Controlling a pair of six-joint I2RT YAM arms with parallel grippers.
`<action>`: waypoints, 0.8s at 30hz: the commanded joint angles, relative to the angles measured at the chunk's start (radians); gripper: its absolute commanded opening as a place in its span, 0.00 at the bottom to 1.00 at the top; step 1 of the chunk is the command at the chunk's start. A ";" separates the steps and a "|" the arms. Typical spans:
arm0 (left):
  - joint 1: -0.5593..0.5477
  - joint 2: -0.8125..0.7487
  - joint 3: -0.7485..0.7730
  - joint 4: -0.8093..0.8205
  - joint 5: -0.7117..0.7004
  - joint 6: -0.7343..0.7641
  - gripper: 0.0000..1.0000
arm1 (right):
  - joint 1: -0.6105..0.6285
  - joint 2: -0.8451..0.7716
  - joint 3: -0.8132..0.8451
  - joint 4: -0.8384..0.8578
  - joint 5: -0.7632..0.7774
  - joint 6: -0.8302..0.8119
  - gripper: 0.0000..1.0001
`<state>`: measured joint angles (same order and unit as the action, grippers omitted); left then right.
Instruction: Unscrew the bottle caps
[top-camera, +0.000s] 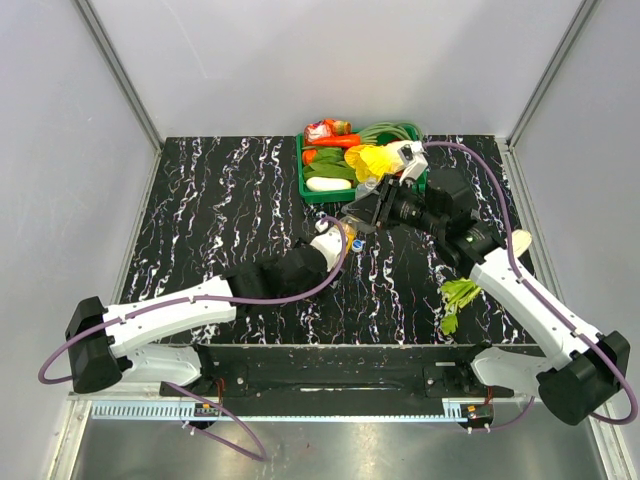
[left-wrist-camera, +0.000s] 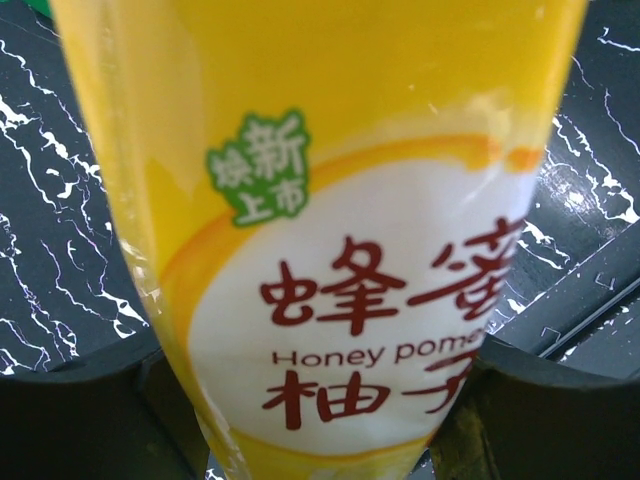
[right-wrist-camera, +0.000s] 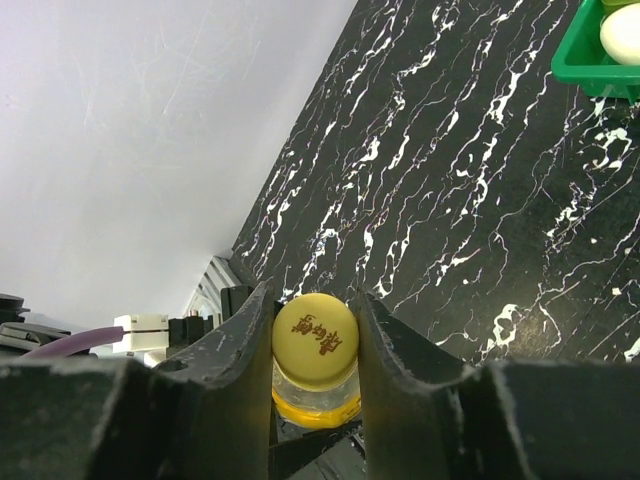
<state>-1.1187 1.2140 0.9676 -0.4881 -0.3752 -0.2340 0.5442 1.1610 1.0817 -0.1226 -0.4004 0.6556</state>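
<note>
The honey pomelo drink bottle (left-wrist-camera: 330, 200) with its yellow and white label fills the left wrist view. My left gripper (left-wrist-camera: 320, 400) is shut on its body, with black fingers (left-wrist-camera: 80, 410) on both sides. In the top view the left gripper (top-camera: 335, 243) holds the bottle (top-camera: 325, 246) at the table's middle. My right gripper (right-wrist-camera: 313, 300) is shut on the bottle's yellow cap (right-wrist-camera: 315, 340), with one finger on each side. It meets the bottle from the right in the top view (top-camera: 360, 215). A small blue round thing (top-camera: 357, 243) lies just beside the grippers. The other bottles are not clearly visible.
A green tray (top-camera: 301, 160) full of vegetables stands at the back, its corner also in the right wrist view (right-wrist-camera: 590, 60). A leafy green vegetable (top-camera: 457, 297) lies on the black marbled table by the right arm. A pale object (top-camera: 521, 240) sits at the right edge.
</note>
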 joint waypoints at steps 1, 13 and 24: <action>-0.004 0.004 0.002 0.028 0.045 0.010 0.00 | 0.011 -0.053 -0.020 0.063 -0.025 -0.028 0.11; 0.112 -0.051 -0.132 0.256 0.720 0.039 0.00 | 0.011 -0.219 -0.054 0.075 -0.103 -0.263 0.00; 0.120 -0.087 -0.161 0.315 1.078 0.088 0.00 | 0.011 -0.300 -0.069 0.185 -0.406 -0.381 0.00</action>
<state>-0.9932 1.1381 0.8238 -0.1566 0.4892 -0.1593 0.5476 0.8886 1.0054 -0.1268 -0.6067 0.3740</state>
